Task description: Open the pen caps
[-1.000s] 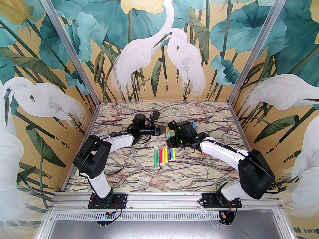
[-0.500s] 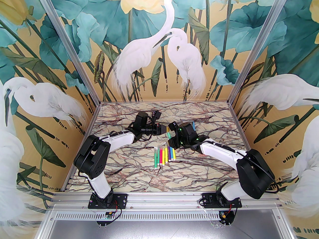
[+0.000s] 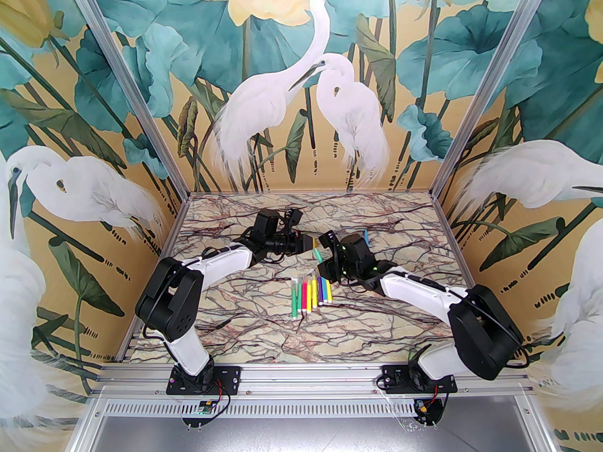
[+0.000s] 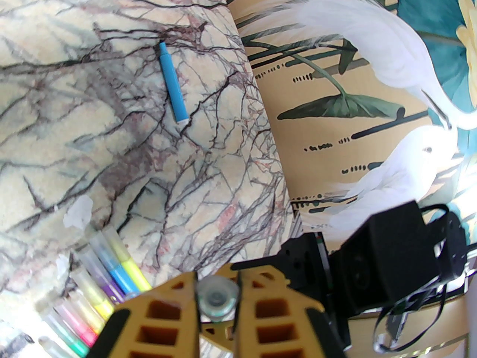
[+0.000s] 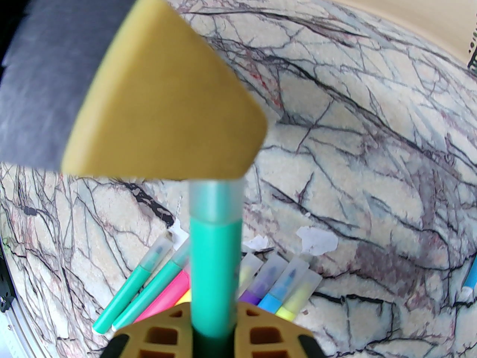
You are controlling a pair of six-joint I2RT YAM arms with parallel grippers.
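Above table point(image 3: 264, 337) centre, left gripper point(image 4: 217, 278) clamping shut on cap point(image 4: 218, 297), right gripper point(image 5: 215, 311) squeezing green pen point(image 5: 214, 267) tight, other pens point(image 3: 313, 294) lying at six o'clock.

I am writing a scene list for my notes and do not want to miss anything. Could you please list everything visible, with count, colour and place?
row of pens: about eight; green, pink, yellow, purple, blue, with clear caps on; side by side at the table centre.
green pen: one; held in the air above the row's far end.
clear cap: one; translucent; on the green pen's tip.
blue pen: one; lying alone toward the table's far right.
white scraps: about three; on the table by the row's capped ends.
table: one; marble pattern.
walls: heron and lotus mural; three sides.
left gripper: shut on the clear cap.
right gripper: shut on the green pen.
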